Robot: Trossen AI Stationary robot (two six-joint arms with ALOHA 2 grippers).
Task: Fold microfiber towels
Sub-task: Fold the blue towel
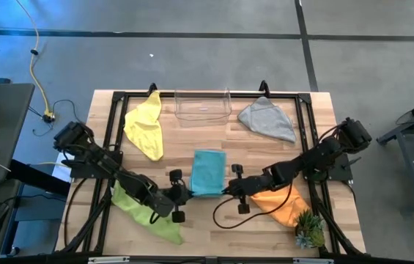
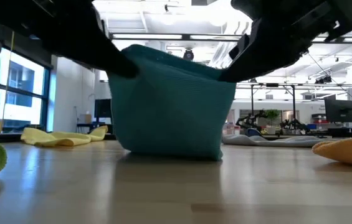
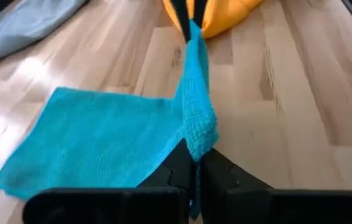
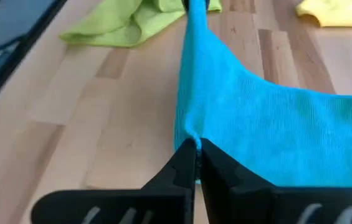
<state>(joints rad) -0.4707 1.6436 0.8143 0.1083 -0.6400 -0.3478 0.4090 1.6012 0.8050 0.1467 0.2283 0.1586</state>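
Observation:
The teal blue towel [image 1: 208,170] lies mid-table with its near edge raised between my two grippers; its far part rests flat on the wood [image 3: 101,143]. My left gripper [image 1: 185,194] is shut on the near left corner. My right gripper [image 1: 228,189] is shut on the near right corner. The yellow towel [image 1: 146,126] lies at the far left, the grey towel [image 1: 267,119] at the far right. The lime green towel [image 1: 144,213] lies under my left arm, the orange towel [image 1: 283,202] under my right arm. My left gripper [image 3: 194,152] pinches the teal towel's near left corner [image 3: 199,134] between its two fingers, slanting down from the table's left. The corner is lifted clear, with cloth hanging below it. My right gripper [image 4: 196,146] pinches the near right corner [image 4: 188,127] between its two fingers, slanting down from the table's right. The edge between the grippers [image 2: 176,62] runs nearly straight above the table; the cloth hangs from it to the wood [image 2: 169,152].
A clear plastic bin [image 1: 203,104] stands at the far middle edge. A small green spiky plant [image 1: 309,231] sits at the near right corner. A black frame [image 1: 119,99] runs around the tabletop.

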